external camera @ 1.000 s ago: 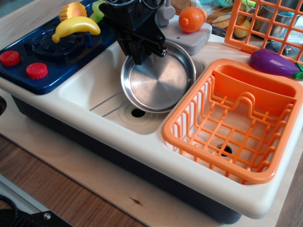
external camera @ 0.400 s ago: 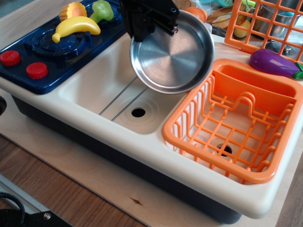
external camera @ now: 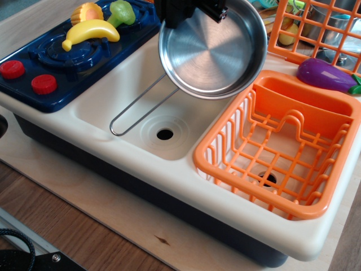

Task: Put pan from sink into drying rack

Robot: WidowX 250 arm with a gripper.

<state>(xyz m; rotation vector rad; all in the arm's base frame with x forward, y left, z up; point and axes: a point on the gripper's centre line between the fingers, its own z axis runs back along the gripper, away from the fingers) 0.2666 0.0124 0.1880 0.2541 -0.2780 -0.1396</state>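
The shiny round steel pan (external camera: 217,53) hangs in the air, tilted, above the right side of the cream sink (external camera: 113,96). Its wire loop handle (external camera: 135,112) points down-left over the basin, above the dark drain hole (external camera: 164,134). My black gripper (external camera: 194,11) is at the top edge, shut on the pan's far rim; its upper part is mostly cut off by the frame. The orange drying rack (external camera: 282,141) sits to the right of the sink, with its far-left corner just below the pan.
A blue stove (external camera: 67,56) with red knobs, a banana (external camera: 90,31) and other toy food lies left. A purple eggplant (external camera: 324,74) and a flat orange grid panel (external camera: 316,31) are behind the rack. The wooden table edge is in front.
The pan has been lifted out of the sink and carried up and to the right. Its handle now shows, hanging over the basin. The gripper rose with it.
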